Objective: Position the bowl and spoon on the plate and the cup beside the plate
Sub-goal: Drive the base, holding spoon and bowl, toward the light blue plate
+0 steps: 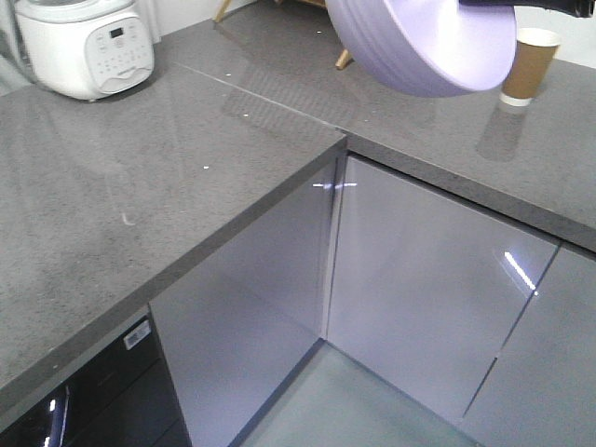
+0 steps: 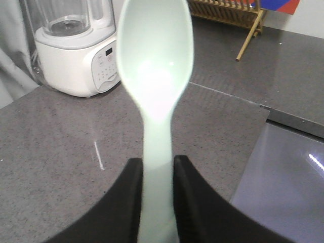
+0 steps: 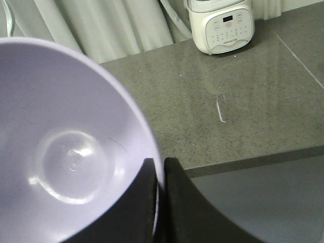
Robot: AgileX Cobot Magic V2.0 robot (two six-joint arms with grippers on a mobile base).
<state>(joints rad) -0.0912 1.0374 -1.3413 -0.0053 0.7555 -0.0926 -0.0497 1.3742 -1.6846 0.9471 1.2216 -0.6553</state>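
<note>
Both arms loaded, transport step. The left gripper point(image 2: 158, 169) is clamped on the handle of the spoon point(image 2: 154, 66), scoop pointing away, held up over the grey counter point(image 1: 112, 186) near a white blender point(image 2: 76, 50). The right gripper point(image 3: 159, 172) pinches the rim of the bowl point(image 1: 419, 42), one finger inside and one outside. The bowl hangs tilted in the air, well above the countertop, not resting on anything.

The cup point(image 1: 529, 65) stands upright on the far counter, just beyond the bowl, untouched.

Count: one bowl, one spoon, one cup, zero plates in any view, so the target is out of sight. There is also one white cooker point(image 1: 84, 47).

Likely next: find the plate, then lower the bowl level onto it before letting go. The spoon goes after, and the cup beside the plate comes last. A rim pinch on a tilted bowl could slip.
</note>
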